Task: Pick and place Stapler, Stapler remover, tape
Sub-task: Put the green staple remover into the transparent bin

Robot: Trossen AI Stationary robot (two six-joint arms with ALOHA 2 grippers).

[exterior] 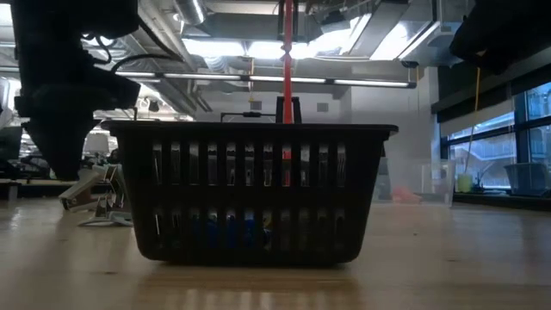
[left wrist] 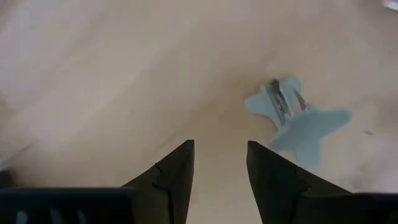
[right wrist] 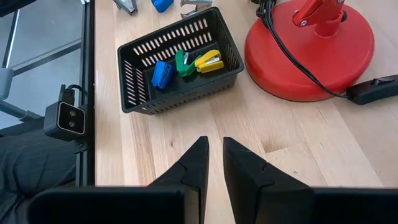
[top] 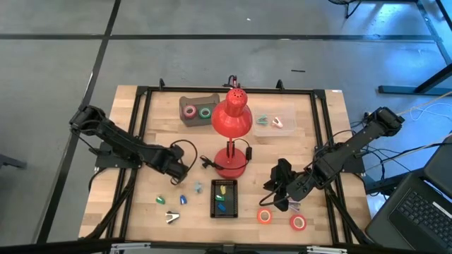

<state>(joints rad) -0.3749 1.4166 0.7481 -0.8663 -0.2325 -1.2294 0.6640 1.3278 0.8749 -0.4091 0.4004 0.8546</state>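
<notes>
My left gripper (top: 182, 169) (left wrist: 221, 144) hangs open over bare wood left of the red lamp's base, pointing steeply down. A light blue staple remover (left wrist: 298, 118) lies flat on the table just beyond its fingers, untouched. Small green (top: 161, 200) and blue (top: 183, 200) staplers and a silver (top: 171, 217) staple remover lie near the front left. A black basket (top: 224, 209) (right wrist: 134, 93) holds blue, green and yellow staplers (right wrist: 208, 62). Two red tape rolls (top: 265, 216) (top: 297, 222) lie flat at the front right. My right gripper (top: 277, 186) (right wrist: 214, 140) waits right of the basket, a narrow gap between its fingers, holding nothing.
The red desk lamp (top: 232, 116) stands mid-table on a round base (right wrist: 311, 50), its cord and switch (right wrist: 373, 90) trailing across the wood. At the back are a brown box with pink and green tape rolls (top: 196, 111) and a clear tray (top: 274, 123).
</notes>
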